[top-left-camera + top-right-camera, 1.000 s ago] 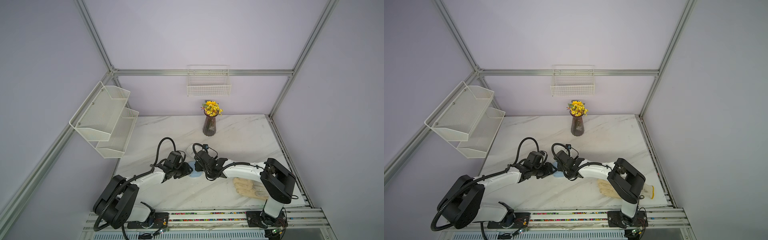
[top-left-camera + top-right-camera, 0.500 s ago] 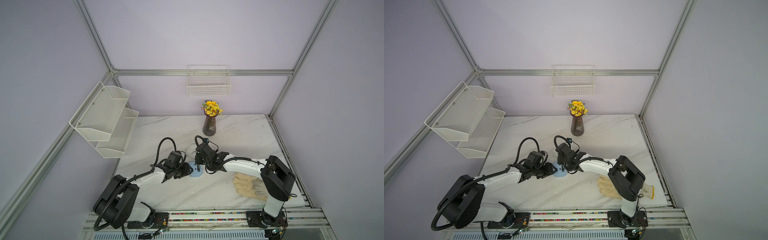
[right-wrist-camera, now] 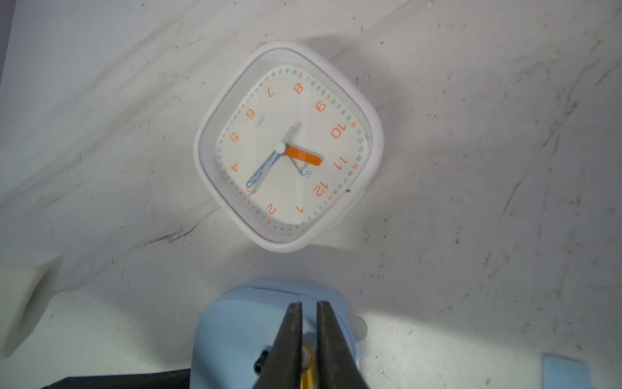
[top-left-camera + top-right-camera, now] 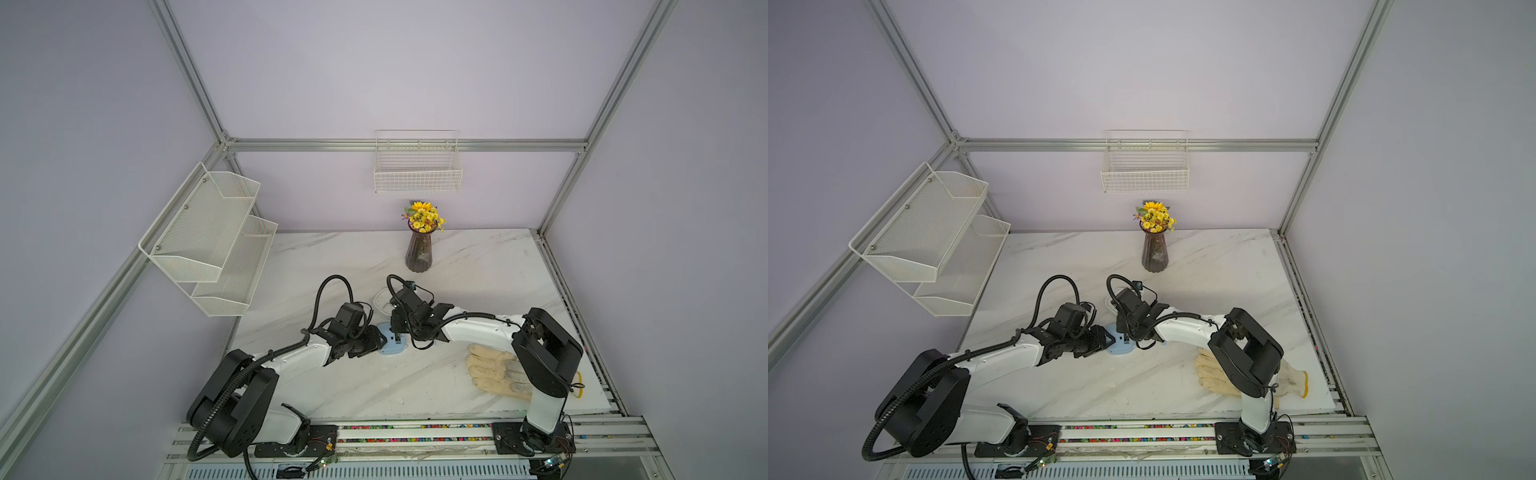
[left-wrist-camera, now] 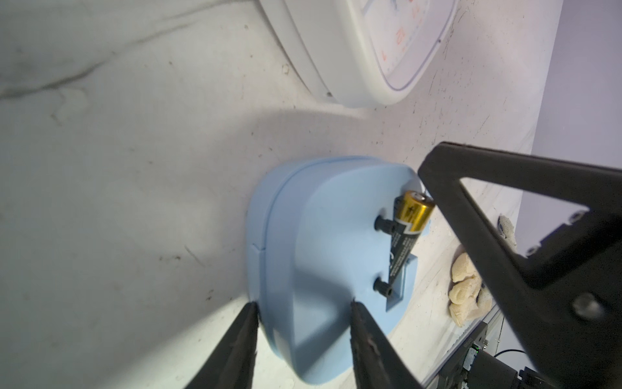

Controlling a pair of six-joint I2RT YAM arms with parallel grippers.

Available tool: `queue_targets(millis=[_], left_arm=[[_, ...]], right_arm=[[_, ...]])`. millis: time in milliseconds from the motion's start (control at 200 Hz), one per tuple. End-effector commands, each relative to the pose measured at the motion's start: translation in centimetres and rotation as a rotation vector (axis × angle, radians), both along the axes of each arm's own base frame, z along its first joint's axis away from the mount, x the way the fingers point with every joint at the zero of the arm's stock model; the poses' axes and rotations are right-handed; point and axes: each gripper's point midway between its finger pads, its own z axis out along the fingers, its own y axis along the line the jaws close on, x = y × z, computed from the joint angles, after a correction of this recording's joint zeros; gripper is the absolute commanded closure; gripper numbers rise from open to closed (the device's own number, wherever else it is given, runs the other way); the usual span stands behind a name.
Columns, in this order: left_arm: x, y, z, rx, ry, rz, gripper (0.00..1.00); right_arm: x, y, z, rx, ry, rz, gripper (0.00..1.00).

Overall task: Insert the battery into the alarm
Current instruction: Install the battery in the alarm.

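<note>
Table [image 4: 465, 266] of white marble fills lower half of both top views. At lower centre, white clock [image 4: 380, 301] face up, blue alarm [image 4: 390, 350] just below it in frame, back side up. Fingers of left gripper [image 5: 303, 304] clamp alarm rim. Close to empty right gripper [image 3: 309, 304]: battery [image 5: 409, 219] (gold end raised, other end in compartment).

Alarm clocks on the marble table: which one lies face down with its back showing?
The pale blue rounded plastic alarm clock, back up with a gold-and-black battery tilted in it; the white square plastic clock lies dial up.
</note>
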Motion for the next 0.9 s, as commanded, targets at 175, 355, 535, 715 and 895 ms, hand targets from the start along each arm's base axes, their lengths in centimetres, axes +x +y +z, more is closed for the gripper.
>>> queue_targets(millis=[175, 355, 535, 715, 895], left_arm=[[-1.9, 1.1, -3.0, 0.084, 0.095, -0.01, 0.55], [-1.9, 1.2, -3.1, 0.087, 0.098, -0.008, 0.55], [-1.9, 1.2, -3.1, 0.088, 0.099, -0.006, 0.55], [-1.9, 1.2, -3.1, 0.089, 0.099, -0.004, 0.56], [-2.0, 1.3, -3.2, 0.092, 0.102, 0.001, 0.56]], right_arm=[[-2.0, -1.5, -2.5, -0.079, 0.061, 0.023, 0.87], [-3.7, -2.6, -4.1, -0.116, 0.097, 0.009, 0.88], [-5.3, -3.1, -5.2, -0.142, 0.12, 0.008, 0.88], [-6.4, -4.4, -6.2, -0.202, 0.127, -0.006, 0.88], [-7.2, -5.1, -6.3, -0.219, 0.109, -0.004, 0.88]])
